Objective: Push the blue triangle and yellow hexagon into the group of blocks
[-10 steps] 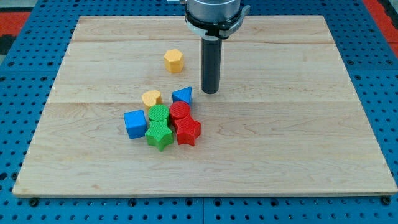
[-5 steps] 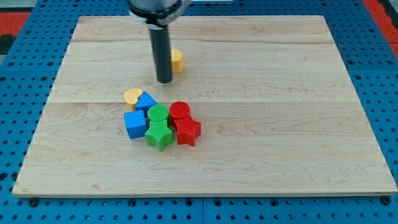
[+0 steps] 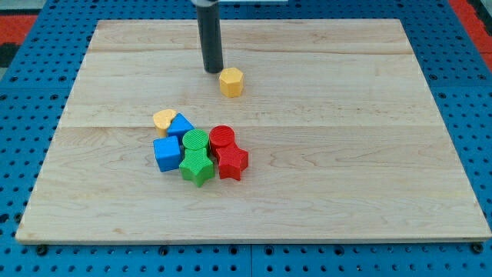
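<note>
The yellow hexagon (image 3: 231,81) lies alone on the wooden board, above the group. My tip (image 3: 213,71) stands just up and left of it, very close to its upper left side. The blue triangle (image 3: 181,125) sits at the group's upper left, touching the yellow heart (image 3: 164,118) and the blue cube (image 3: 166,152). The group also holds a green cylinder (image 3: 196,141), a green star (image 3: 197,166), a red cylinder (image 3: 222,138) and a red star (image 3: 232,161).
The wooden board (image 3: 346,138) rests on a blue pegboard surface (image 3: 469,92). The group sits left of the board's middle.
The blue triangle was pushed left into the group beside the yellow heart. My tip then stayed low and went around the yellow hexagon, which has shifted a little down and to the right.
</note>
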Available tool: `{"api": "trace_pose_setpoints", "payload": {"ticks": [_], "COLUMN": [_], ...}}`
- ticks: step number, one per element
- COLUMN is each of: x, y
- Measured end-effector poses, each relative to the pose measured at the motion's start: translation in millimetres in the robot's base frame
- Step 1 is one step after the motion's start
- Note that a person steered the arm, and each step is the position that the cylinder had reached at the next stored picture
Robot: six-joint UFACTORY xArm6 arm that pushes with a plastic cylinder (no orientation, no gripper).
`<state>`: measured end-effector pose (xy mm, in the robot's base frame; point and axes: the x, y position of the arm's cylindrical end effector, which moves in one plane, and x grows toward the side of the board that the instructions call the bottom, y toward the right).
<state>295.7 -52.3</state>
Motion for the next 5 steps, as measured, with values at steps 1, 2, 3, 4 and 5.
{"api": "trace_pose_setpoints", "payload": {"ticks": [1,2,3,4,5], "x": [16,72,92,68,97], "y": [18,19,14,37,37]}}
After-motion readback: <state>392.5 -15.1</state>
